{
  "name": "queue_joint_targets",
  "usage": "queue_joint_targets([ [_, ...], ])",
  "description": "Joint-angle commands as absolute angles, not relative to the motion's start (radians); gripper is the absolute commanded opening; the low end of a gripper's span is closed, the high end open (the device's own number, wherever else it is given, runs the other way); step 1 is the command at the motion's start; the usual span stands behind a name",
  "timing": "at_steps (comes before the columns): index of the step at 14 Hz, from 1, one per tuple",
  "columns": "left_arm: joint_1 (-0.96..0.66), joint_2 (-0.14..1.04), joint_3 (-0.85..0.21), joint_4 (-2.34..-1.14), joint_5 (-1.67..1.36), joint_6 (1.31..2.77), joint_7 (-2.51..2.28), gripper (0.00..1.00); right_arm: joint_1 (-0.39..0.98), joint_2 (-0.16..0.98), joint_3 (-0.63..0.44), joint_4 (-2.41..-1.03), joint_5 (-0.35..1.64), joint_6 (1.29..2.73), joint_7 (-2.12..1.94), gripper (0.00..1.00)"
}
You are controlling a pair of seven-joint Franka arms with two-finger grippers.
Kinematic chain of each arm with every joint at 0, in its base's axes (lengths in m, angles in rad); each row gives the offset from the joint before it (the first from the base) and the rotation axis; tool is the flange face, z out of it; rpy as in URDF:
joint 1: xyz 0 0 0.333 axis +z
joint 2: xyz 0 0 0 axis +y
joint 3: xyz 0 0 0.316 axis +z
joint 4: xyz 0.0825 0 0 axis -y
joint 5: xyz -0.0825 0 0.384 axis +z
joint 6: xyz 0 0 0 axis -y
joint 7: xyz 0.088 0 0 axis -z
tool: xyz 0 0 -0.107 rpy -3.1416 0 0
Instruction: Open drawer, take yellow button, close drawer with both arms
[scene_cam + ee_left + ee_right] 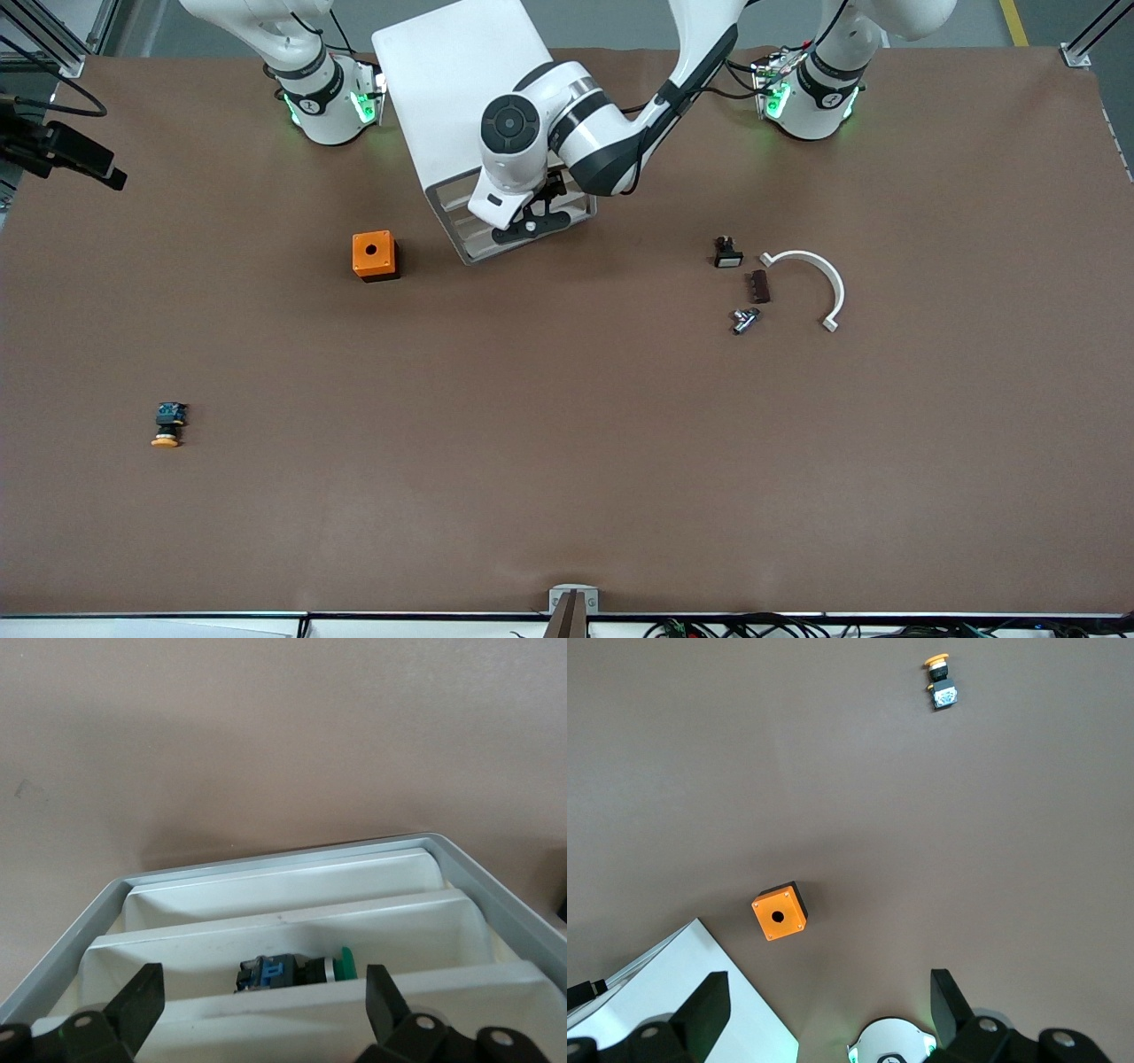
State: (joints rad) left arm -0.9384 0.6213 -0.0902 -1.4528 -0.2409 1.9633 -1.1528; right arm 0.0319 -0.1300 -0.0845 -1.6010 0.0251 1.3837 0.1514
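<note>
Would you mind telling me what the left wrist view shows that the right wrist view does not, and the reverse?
Only the left wrist view shows the cabinet's drawers from in front, with a green-capped button lying in one of them, and the open left gripper just above.

Only the right wrist view shows the orange-capped button on the bare table, the orange cube beside the cabinet, and the open right gripper high over the table.

Both show the white cabinet and the brown table.
</note>
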Motion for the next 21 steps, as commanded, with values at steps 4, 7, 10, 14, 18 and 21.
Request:
queue_joint_targets([
  [4, -0.879, 0.609, -0.084, -1.442, -0.215, 1.962, -1.16, 1.0, 0.048, -0.183, -0.091, -1.658, 0.009, 1.439, 0.147, 1.0],
  [7, -0.798, 0.571, -0.078, -1.431, -0.148, 1.962, -1.152, 1.0, 0.049, -0.183, -0.087, -1.657, -0.021, 1.468, 0.118, 1.0],
  [10, -0.683, 0.517, -0.078, -1.431, -0.086, 1.96, -1.154, 1.0, 0.037, -0.183, -0.098, -1.658, -0.021, 1.48, 0.048, 1.0],
  [14, -0.47, 0.45, -0.08, -1.431, -0.084, 1.96, -1.086, 1.0, 0.038, -0.183, -0.098, -1.658, -0.021, 1.48, 0.046, 1.0],
  [18, -0.301, 0.387, -0.08, -1.431, -0.084, 1.911, -0.905, 1.0, 0.038, -0.181, -0.098, -1.657, -0.021, 1.496, 0.025, 1.0],
  [21, -0.198, 0.342, -0.078, -1.431, -0.083, 1.838, -0.763, 1.0, 0.038, -0.183, -0.098, -1.657, -0.021, 1.494, 0.025, 1.0],
])
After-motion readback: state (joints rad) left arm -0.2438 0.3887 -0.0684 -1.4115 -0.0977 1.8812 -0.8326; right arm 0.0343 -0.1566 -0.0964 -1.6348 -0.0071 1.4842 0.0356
